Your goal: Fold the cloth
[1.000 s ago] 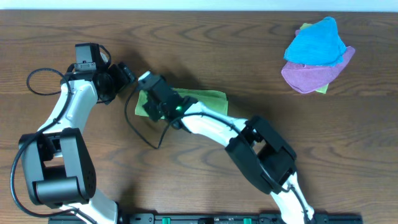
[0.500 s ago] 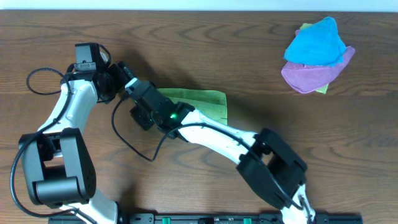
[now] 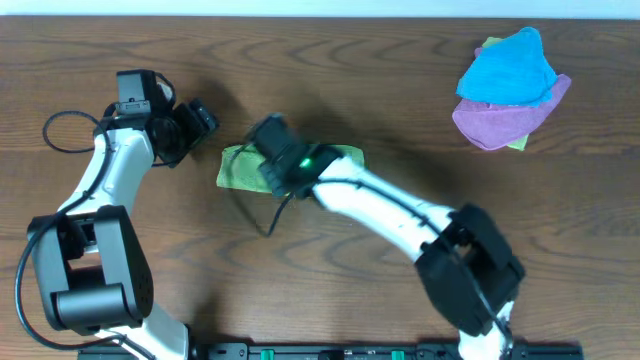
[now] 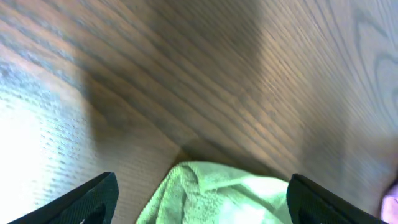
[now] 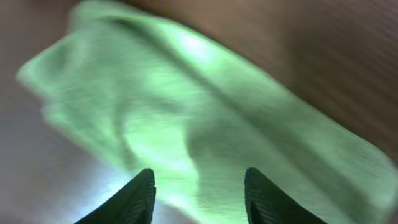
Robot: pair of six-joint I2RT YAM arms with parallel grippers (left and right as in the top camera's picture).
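The cloth (image 3: 340,162) is lime green and lies as a long folded strip left of the table's middle. Its left end (image 3: 232,168) shows beyond my right arm. My right gripper (image 3: 266,148) hovers over the strip's left part. In the right wrist view its jaws are open above the cloth (image 5: 205,112), the right gripper (image 5: 199,202) holding nothing. My left gripper (image 3: 200,118) is up and to the left of the cloth, open. In the left wrist view the cloth's rumpled end (image 4: 217,193) lies below the left gripper (image 4: 202,208), between its wide-spread fingers (image 4: 93,199).
A bright blue cloth (image 3: 505,70) lies on a purple cloth (image 3: 500,122) at the far right, with a bit of green under them. My right arm's black cable (image 3: 250,215) loops in the air in front of the green cloth.
The right gripper swung left to the cloth's left end, opened, and has drawn back over the cloth. The cloth's left end now lies uncovered. The left arm barely moved.
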